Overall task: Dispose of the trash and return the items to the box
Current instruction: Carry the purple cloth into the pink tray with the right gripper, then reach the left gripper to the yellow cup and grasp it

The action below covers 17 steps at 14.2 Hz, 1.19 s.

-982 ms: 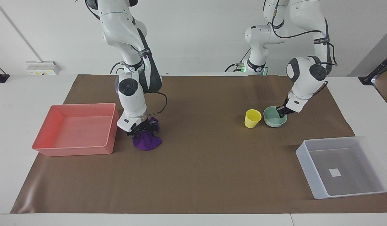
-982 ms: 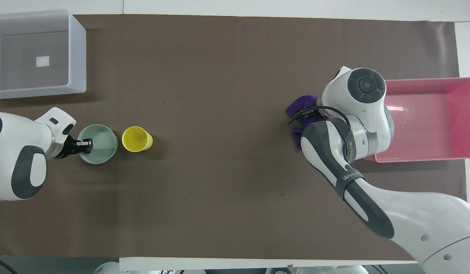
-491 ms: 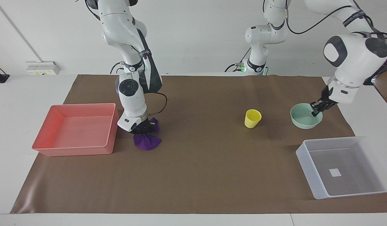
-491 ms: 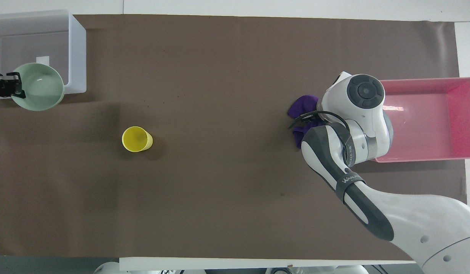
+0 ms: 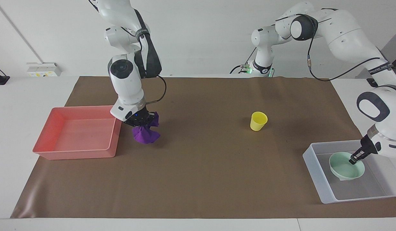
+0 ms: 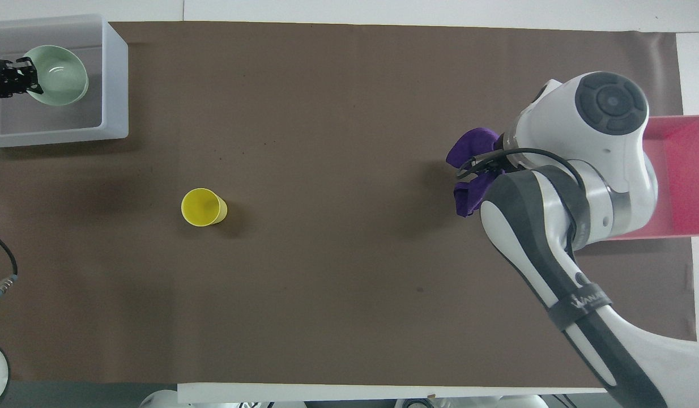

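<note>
Your right gripper (image 5: 141, 123) has its jaws pinching the purple rag (image 5: 145, 134), lifted off the tabletop beside the pink tray (image 5: 44, 150) for dumping; your left gripper (image 5: 356, 158) pinches the bowl (image 5: 345, 166) rim, tilted low inside the box (image 5: 313, 166); yellow cup (image 5: 258, 121) waits mid-tabletop

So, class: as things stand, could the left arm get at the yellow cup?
Probably not yet. The left gripper is shut on the mint-green bowl, held over the translucent bin. The yellow cup stands upright on open mat with nothing around it, so the way looks free once the bowl is released.
</note>
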{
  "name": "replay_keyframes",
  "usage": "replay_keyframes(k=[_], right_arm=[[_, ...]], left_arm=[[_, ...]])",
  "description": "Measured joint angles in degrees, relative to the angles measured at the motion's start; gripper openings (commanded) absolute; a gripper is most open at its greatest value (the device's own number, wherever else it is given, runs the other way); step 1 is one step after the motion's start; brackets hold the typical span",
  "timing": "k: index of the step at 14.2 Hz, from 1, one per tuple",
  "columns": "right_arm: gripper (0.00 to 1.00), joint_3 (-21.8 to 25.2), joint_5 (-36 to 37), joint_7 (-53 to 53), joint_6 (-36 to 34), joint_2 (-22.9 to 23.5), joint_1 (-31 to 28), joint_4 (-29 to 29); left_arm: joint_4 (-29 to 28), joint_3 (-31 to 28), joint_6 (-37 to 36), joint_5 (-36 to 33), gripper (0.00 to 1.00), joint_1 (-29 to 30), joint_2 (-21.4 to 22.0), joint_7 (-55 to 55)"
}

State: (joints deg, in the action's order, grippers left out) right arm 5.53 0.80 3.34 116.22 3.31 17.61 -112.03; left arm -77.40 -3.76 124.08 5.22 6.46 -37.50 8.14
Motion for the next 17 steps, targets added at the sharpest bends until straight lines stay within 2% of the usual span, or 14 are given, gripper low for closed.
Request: replay_keyframes(k=[1, 2, 3, 7, 10, 12, 14, 16, 17], right_arm=[[0.01, 0.1, 0.0, -1.0, -2.2, -1.9, -1.1, 0.3], [0.01, 0.2, 0.0, -3.0, -4.4, -3.4, -2.5, 0.2], [0.01, 0.3, 0.0, -5.3, -6.4, -4.7, -4.3, 0.2], [0.01, 0.6, 0.0, -18.1, -9.7, -6.3, -14.3, -0.6], [0.01, 0.9, 0.4, -26.7, -6.1, -6.2, -21.1, -3.6], [0.01, 0.9, 0.7, -30.7, -0.6, -5.1, -23.6, -6.0], [0.03, 0.9, 0.7, -31.9, 5.1, -2.6, -25.3, -8.2], [0.08, 0.9, 0.7, -31.9, 10.6, 0.1, -25.6, -9.9], [0.11, 0.8, 0.7, -31.9, 12.4, 1.2, -25.5, -10.5]], left_arm=[[-0.4, 0.0, 1.3, 0.4, 0.10, 0.0, -0.5, 0.0], [-0.9, 0.1, 2.0, 0.5, 0.60, -0.1, -0.6, 0.0], [-1.2, 0.1, 2.5, 0.5, 1.00, -0.1, -0.6, -0.2], [-2.5, 0.3, 5.3, 0.5, 1.00, -0.4, -0.6, -0.6], [-1.5, 0.2, 1.5, -0.9, 1.00, -0.6, 1.2, -0.9], [-0.6, 0.3, -4.2, -2.3, 1.00, -1.4, 5.7, -1.4], [-1.4, 0.5, -15.4, -2.8, 1.00, -3.8, 12.5, -1.5], [-6.8, 0.6, -25.3, -2.9, 1.00, -7.8, 20.6, -1.4], [-11.7, 0.7, -26.5, -2.9, 1.00, -10.2, 24.5, -1.3]])
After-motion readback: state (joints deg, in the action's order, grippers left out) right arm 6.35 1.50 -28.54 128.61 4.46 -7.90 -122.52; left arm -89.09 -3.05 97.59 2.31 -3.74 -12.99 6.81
